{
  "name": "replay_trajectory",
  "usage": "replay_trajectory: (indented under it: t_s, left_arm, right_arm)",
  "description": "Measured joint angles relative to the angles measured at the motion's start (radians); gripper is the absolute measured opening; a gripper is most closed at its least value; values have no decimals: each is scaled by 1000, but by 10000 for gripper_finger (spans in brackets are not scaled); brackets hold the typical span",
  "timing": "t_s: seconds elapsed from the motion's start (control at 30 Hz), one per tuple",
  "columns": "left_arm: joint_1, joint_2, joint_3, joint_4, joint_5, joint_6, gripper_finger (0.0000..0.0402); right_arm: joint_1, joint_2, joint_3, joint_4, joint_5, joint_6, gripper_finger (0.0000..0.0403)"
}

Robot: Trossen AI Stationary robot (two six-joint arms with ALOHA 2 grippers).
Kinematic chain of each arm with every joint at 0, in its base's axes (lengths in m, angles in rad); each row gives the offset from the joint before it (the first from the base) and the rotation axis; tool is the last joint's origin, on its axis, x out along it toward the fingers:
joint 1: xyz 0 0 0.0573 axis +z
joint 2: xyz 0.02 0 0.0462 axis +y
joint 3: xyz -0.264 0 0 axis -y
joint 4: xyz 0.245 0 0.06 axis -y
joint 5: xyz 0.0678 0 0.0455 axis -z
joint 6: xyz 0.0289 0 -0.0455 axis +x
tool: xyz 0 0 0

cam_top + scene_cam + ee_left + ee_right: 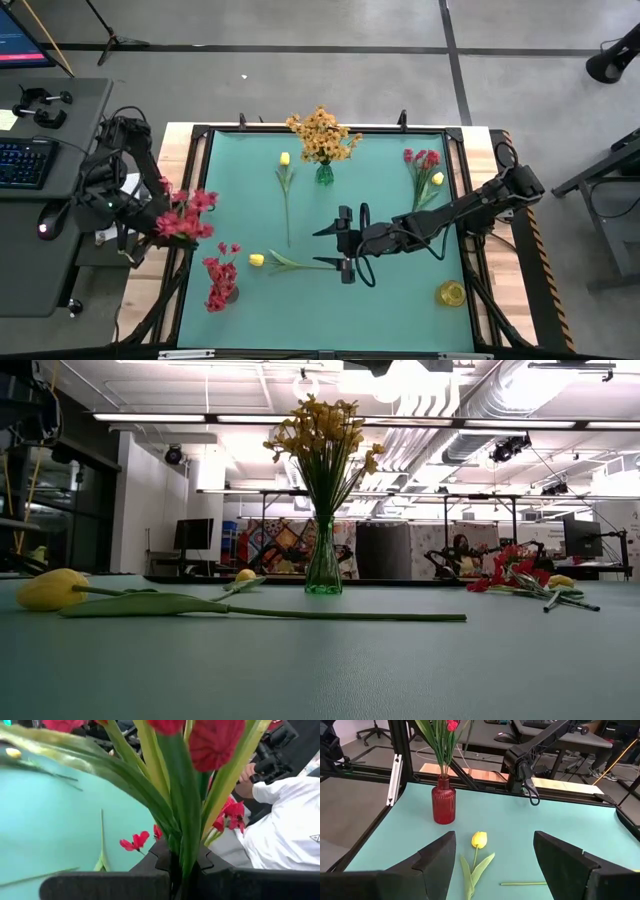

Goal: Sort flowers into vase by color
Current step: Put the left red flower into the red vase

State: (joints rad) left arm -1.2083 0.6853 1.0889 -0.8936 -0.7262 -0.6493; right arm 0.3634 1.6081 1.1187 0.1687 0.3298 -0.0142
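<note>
Grey concrete floor (300, 70) all around, crossed by dark seams. Off to one side, a grey desk (40, 150) with keyboard (22, 162), mouse (48, 222) and a monitor corner (22, 40). Overhead in the low view, long strip lights (200, 417), white ducting (470, 400), a white wall (150, 500). Farther back, a dark screen (193, 533) and a patterned panel (275, 545). Black chair base (370, 730) beyond the table edge.

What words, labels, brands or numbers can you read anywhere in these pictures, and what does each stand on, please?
None can be read.
The monitor at the high view's top left corner shows lit content, too small to read.
The white garment in the left wrist view bears a small triangular mark, too blurred to read.
</note>
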Motion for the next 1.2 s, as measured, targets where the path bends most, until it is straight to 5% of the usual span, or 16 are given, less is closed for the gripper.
replay_trajectory:
  t_s: [0.33,0.57,0.83,1.2]
  left_arm:
    - [-1,165,0,58,-1,110,1]
    - [-84,284,0,96,-208,146,1]
    - [-270,269,0,107,-438,119,1]
    - [-315,258,0,106,-465,45,1]
  right_arm:
    - [0,0,0,0,0,8,256]
    - [0,0,0,0,0,9,256]
    - [0,0,-1,-8,0,15,256]
    - [0,0,-1,-8,0,15,256]
